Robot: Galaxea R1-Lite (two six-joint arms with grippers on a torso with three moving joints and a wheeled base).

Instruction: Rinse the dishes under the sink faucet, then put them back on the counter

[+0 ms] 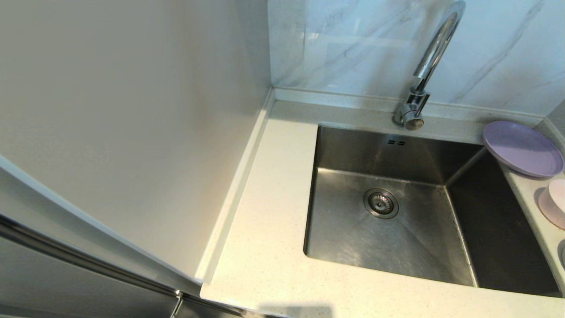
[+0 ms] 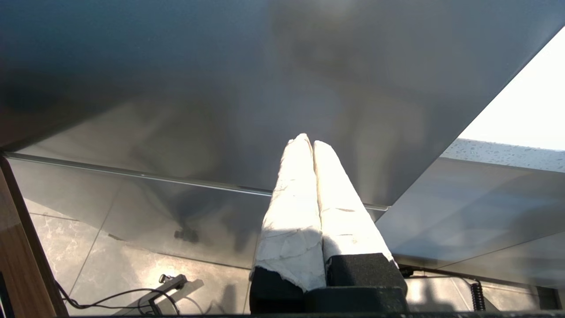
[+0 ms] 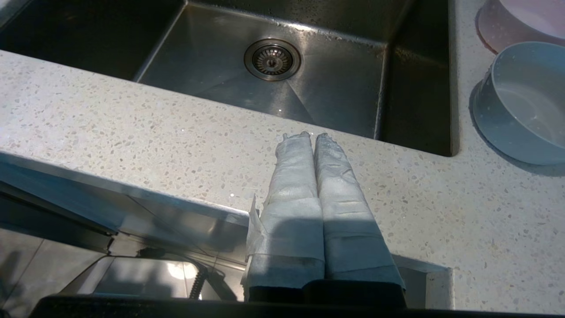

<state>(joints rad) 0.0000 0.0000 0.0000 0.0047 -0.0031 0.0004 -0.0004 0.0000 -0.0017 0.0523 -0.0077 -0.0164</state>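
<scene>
The steel sink is empty, its drain strainer bare. A chrome faucet rises behind it. On the counter to the sink's right lie a lavender plate and a pale pink cup. The right wrist view also shows a blue-grey bowl nearer than the cup. My right gripper is shut and empty, hovering at the counter's front edge before the sink. My left gripper is shut and empty, low beside the steel cabinet front. Neither gripper shows in the head view.
A white wall panel closes off the counter's left side, and a marbled backsplash stands behind the faucet. A raised rim runs along the walls. Below the counter, the floor carries a cable and a small bracket.
</scene>
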